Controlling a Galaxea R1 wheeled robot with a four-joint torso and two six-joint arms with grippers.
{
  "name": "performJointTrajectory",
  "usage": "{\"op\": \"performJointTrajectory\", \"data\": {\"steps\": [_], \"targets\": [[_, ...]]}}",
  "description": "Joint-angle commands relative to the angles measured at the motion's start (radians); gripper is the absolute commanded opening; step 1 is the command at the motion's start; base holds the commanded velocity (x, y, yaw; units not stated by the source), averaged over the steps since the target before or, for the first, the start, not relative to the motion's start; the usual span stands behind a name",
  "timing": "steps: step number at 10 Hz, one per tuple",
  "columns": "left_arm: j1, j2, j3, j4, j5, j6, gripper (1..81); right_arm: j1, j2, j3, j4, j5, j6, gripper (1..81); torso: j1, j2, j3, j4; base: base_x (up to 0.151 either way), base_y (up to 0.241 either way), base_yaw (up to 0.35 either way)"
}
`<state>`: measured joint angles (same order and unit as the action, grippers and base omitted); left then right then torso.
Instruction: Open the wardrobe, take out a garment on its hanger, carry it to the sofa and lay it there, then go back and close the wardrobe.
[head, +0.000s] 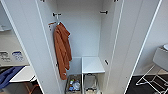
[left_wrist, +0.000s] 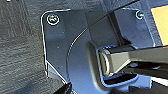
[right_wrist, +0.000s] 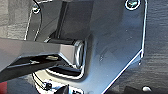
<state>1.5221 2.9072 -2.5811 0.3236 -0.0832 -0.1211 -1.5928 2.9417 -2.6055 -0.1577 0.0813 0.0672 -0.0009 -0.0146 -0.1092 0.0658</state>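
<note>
Inside open wardrobe (head: 110, 37), orange garment (head: 62, 50), baskets (head: 73, 86).

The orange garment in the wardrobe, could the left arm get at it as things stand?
Probably yes: both doors stand open and nothing hangs in front of the orange garment at the wardrobe's left side.

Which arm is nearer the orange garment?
Left, probably. The orange garment hangs left of centre in the wardrobe; both wrist views face dark floor, so both arms seem lowered.
</note>
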Motion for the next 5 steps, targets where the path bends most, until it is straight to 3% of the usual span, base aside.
{"op": "performJointTrajectory", "data": {"steps": [1, 3, 5], "targets": [[-0.03, -0.002, 0.002, 0.0, 0.051, 0.001, 81.1, 0.027, -0.011, -0.002, -0.006, -0.054, -0.003, 81.1, 0.001, 0.0, 0.0, 0.0, 0.0, 0.0, 0.322], [-0.032, -0.002, 0.002, -0.001, 0.051, 0.0, 81.1, 0.027, -0.01, -0.002, -0.006, -0.048, -0.003, 81.1, 0.001, 0.0, 0.0, 0.0, 0.0, 0.0, 0.28], [-0.032, -0.002, 0.002, -0.005, 0.051, 0.001, 81.1, 0.026, -0.011, -0.004, -0.005, -0.046, -0.003, 81.1, 0.001, 0.0, 0.0, 0.0, 0.0, 0.0, 0.162]]}}
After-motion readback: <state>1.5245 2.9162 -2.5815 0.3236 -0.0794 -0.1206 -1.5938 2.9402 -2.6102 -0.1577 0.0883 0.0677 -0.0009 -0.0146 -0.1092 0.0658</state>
